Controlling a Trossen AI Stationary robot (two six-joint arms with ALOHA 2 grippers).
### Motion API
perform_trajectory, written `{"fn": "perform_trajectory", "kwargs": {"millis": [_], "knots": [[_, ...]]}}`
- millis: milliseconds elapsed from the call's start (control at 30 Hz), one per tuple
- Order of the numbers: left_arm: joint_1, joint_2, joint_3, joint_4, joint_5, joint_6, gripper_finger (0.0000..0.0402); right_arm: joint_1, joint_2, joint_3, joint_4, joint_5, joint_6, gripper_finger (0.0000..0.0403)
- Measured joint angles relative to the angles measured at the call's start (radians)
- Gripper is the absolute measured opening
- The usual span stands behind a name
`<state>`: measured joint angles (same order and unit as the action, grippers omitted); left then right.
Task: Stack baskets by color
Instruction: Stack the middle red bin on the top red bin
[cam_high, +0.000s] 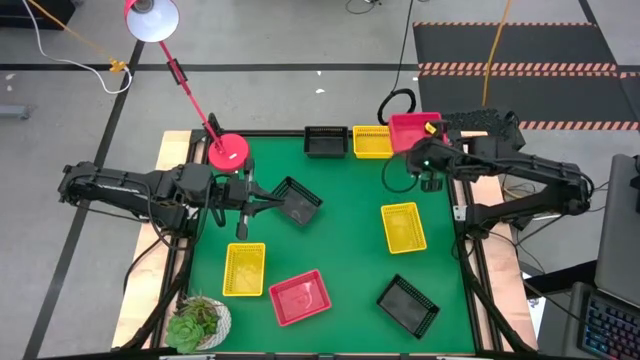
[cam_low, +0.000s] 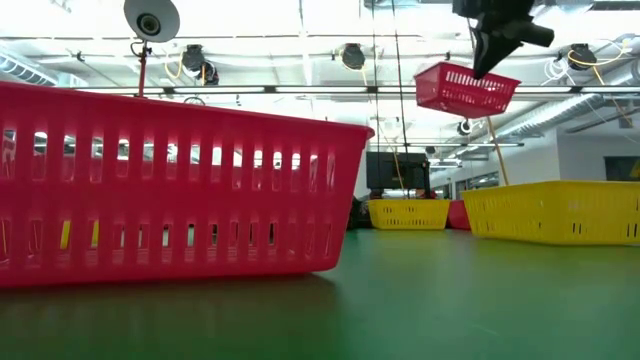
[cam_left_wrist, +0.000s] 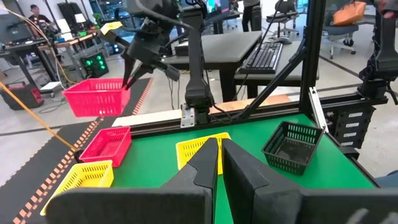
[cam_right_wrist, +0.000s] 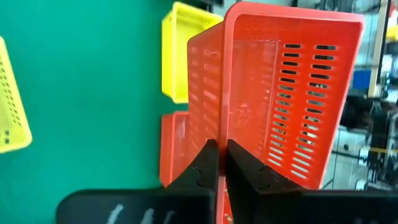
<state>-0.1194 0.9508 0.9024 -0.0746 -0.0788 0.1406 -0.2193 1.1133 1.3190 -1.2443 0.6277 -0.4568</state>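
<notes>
Baskets are spread over the green table (cam_high: 340, 240). A black (cam_high: 325, 140) and a yellow (cam_high: 372, 141) basket sit along the far edge. Black (cam_high: 297, 200), yellow (cam_high: 403, 227), yellow (cam_high: 245, 268), red (cam_high: 299, 297) and black (cam_high: 408, 305) ones lie farther in. My right gripper (cam_right_wrist: 217, 155) is shut on a red basket (cam_low: 465, 90), held high above the far right corner. There another red basket (cam_left_wrist: 106, 146) rests on the table. My left gripper (cam_left_wrist: 219, 158) hovers at mid-left, shut, with nothing between its fingers, beside the tilted black basket. My right gripper pinches one wall of the red basket at its rim (cam_right_wrist: 219, 134), one finger inside and one outside. The fingers (cam_low: 487, 55) slant down onto it from above. The basket hangs below them, lifted clear of the table and slightly tilted.
A pink lamp base (cam_high: 228, 152) stands at the far left corner, with its stem leaning out to the lamp head (cam_high: 150, 18). A green potted plant (cam_high: 197, 322) sits at the near left corner. Open green surface lies in the table's middle (cam_high: 345, 215).
</notes>
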Motion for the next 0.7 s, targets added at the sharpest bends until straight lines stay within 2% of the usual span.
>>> {"fn": "perform_trajectory", "kwargs": {"millis": [433, 700], "knots": [[0.000, 0.000, 0.000, 0.003, 0.000, -0.011, 0.0026, -0.139, -0.001, 0.000, -0.016, 0.052, -0.090, 0.0004], [0.000, 0.000, 0.000, 0.005, 0.000, -0.011, 0.0026, -0.231, 0.019, -0.037, 0.049, 0.052, -0.040, 0.0007]]}}
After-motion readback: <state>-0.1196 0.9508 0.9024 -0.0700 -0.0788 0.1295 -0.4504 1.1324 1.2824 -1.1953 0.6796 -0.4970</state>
